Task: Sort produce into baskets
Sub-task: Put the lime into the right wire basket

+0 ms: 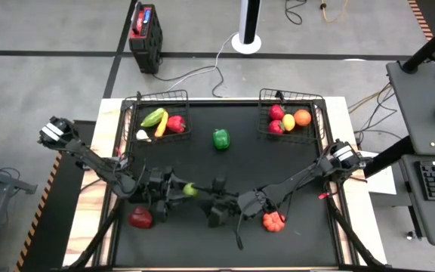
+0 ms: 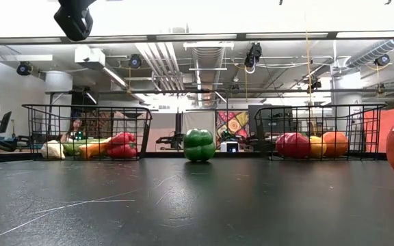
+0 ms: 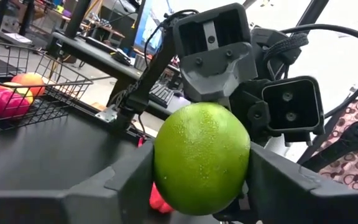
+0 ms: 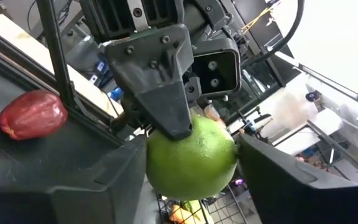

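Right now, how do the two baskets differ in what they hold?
The left basket holds long, mixed pieces: a green one, a yellow one, a red one and a white one. The right basket holds only round pieces: two red, one yellow, one orange. Both are dark wire mesh at the table's far edge, four pieces each.

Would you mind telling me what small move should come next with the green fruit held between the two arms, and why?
Probably the left gripper should let go: both it and the right gripper have fingers against the green fruit in mid-air, which looks like a handover.
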